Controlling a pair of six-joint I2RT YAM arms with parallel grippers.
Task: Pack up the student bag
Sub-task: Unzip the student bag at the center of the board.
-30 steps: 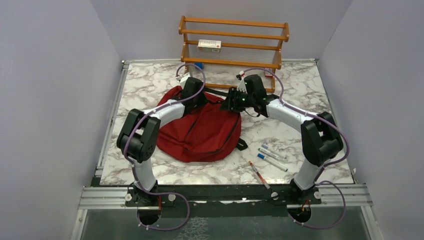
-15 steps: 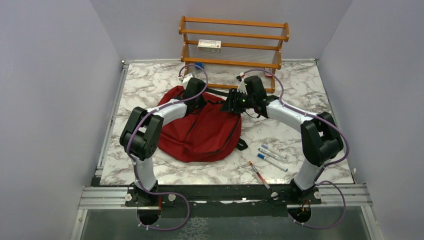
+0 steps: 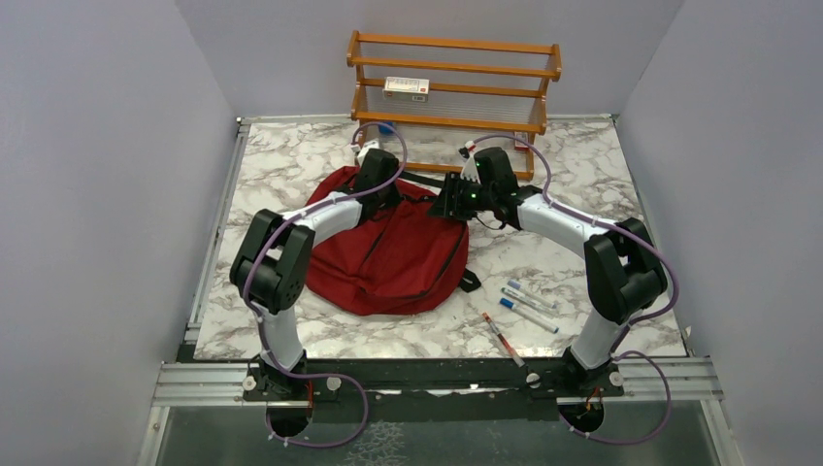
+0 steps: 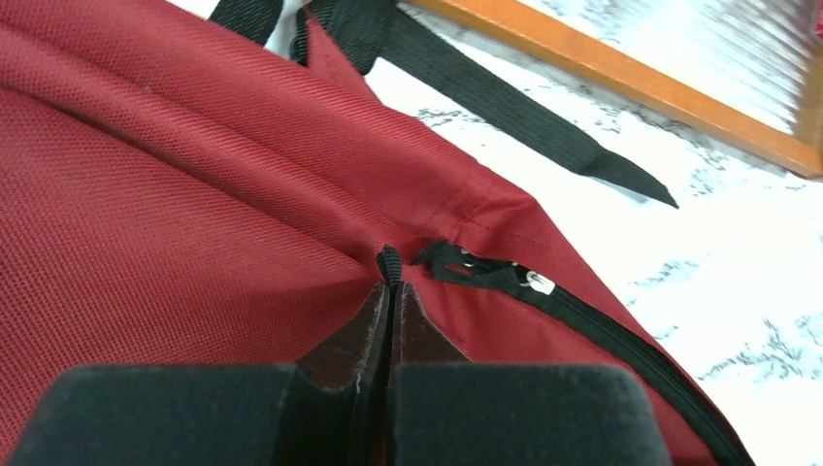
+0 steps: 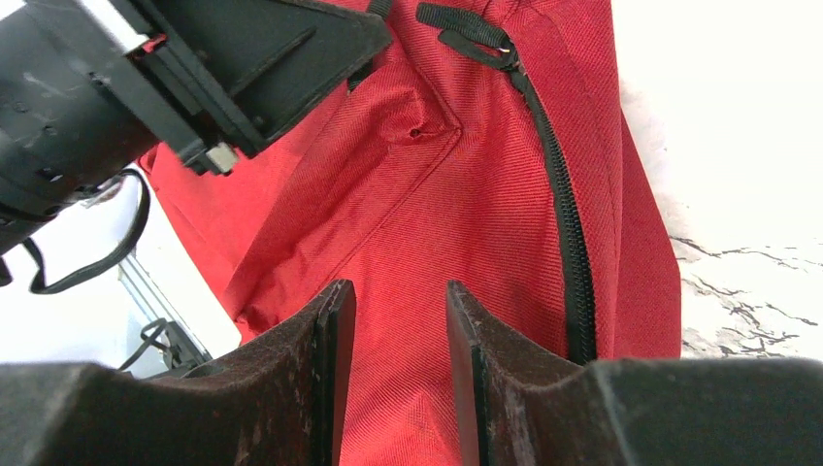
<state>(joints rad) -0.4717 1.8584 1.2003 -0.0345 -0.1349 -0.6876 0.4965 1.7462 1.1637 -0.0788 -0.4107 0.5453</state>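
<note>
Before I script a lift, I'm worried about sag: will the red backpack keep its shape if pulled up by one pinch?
Probably not: the backpack lies flat and its cloth creases toward the left jaws' pinch, so it should drape. It looks light, likely empty. The loose strap may trail and snag.

From above, the left arm [image 3: 325, 216] and the right arm [image 3: 558, 218] cover the far end of the student bag [image 3: 388, 262]. The words on the box [image 3: 406, 87] on the rack [image 3: 453, 45] are too small to read. In the left wrist view the rack is blurry and cut off. The bag runs off the edges in both wrist views.
</note>
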